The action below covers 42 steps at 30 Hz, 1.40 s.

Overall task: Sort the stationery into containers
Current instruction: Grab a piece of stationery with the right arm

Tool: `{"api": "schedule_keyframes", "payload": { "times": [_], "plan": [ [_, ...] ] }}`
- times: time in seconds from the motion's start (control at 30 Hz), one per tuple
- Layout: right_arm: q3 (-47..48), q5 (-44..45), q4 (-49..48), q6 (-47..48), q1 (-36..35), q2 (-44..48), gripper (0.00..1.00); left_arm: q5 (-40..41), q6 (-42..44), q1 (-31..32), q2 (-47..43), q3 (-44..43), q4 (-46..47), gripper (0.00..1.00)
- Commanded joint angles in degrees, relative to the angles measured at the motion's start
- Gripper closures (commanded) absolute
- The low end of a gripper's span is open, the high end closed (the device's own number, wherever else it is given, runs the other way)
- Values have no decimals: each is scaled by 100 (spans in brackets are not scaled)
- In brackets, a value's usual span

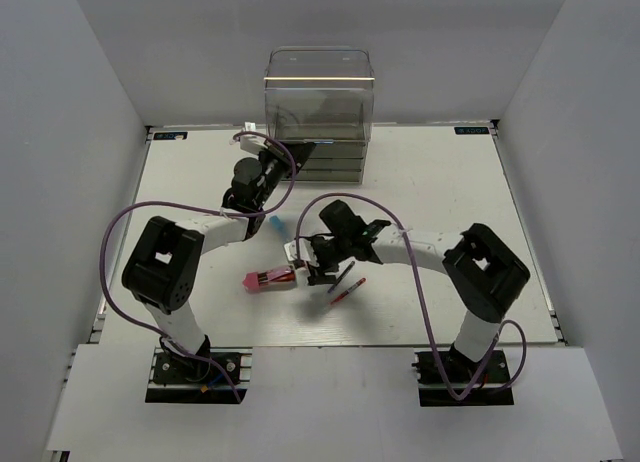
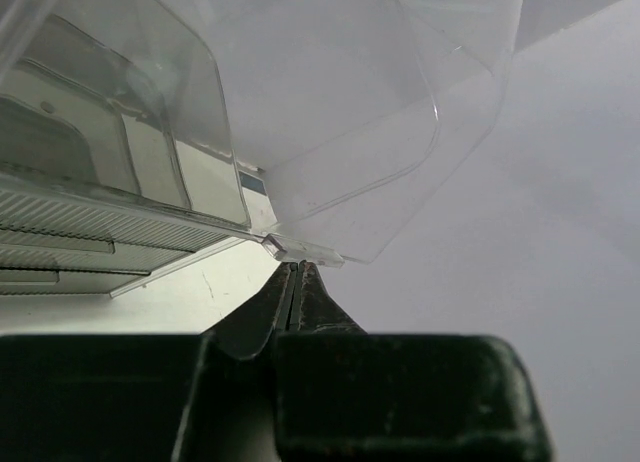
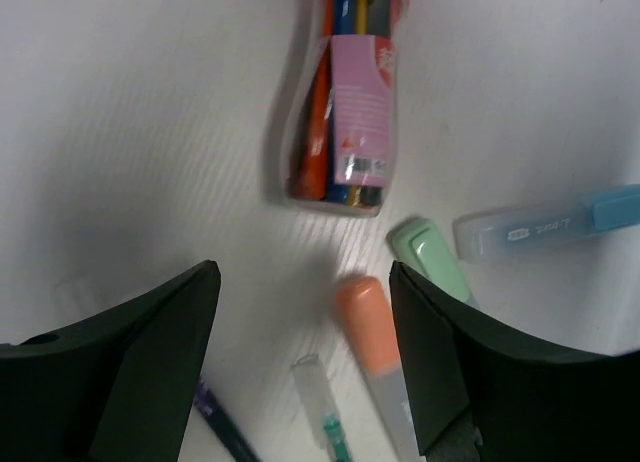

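Clear plastic fills the left wrist view: the cabinet (image 2: 330, 112) sits right against the left pincer (image 2: 297, 275), whose jaws are pressed together with their tips at a thin drawer lip. Whether that lip is nipped between them I cannot tell. The right pincer (image 3: 305, 277) hangs wide open over the loose stationery in the middle of the bench (image 1: 450, 202), holding nothing. Below it an orange marker (image 3: 366, 324) lies nearly between the jaws, with a green marker (image 3: 430, 257) just beside it and a blue marker (image 3: 550, 225) further off. A pink-labelled pack (image 3: 345, 132) of coloured pens lies ahead. A dark pen (image 3: 225, 430) and a green-tipped pen (image 3: 325, 417) show at the lower edge.

By my reading the step in hand is the pick, with the left arm tending a drawer at the cabinet. The next move calls for the right pincer to drop squarely astride one marker — the orange one looks likeliest — without catching the green one at its side.

The top view alone shows that the stationery lies well apart from the cabinet, and it shows a red pen (image 1: 350, 292) that the wrist view misses. Only the right wrist view shows the orange and green markers, hidden under the arm from above. Only the left wrist view shows the shut jaws at the lip.
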State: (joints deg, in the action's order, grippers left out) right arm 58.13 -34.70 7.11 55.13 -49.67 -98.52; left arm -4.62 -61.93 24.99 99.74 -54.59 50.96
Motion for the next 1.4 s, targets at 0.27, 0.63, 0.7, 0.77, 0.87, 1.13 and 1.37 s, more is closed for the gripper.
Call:
{"api": "schedule_keyframes", "payload": {
  "times": [0.27, 0.63, 0.7, 0.77, 0.87, 1.13, 1.37],
  "plan": [
    [787, 640, -870, -776, -455, -694, 25, 23, 76, 6, -605, -228, 186, 100],
    [928, 789, -878, -934, -728, -1072, 25, 76, 76, 6, -658, -122, 239, 100],
    [972, 842, -896, -987, -737, -1125, 25, 76, 76, 6, -658, -122, 239, 100],
    [1042, 955, -931, -1048, -763, -1231, 25, 76, 76, 6, -658, -122, 239, 100],
    [1139, 1079, -957, -1154, -746, -1406, 25, 76, 76, 6, -658, -122, 239, 100],
    [1052, 1035, -747, -1189, -728, -1170, 86, 128, 23, -47, -711, -17, 292, 100],
    [209, 1017, -755, -1145, -685, 208, 100, 181, 23, -47, -763, -17, 292, 100]
  ]
}}
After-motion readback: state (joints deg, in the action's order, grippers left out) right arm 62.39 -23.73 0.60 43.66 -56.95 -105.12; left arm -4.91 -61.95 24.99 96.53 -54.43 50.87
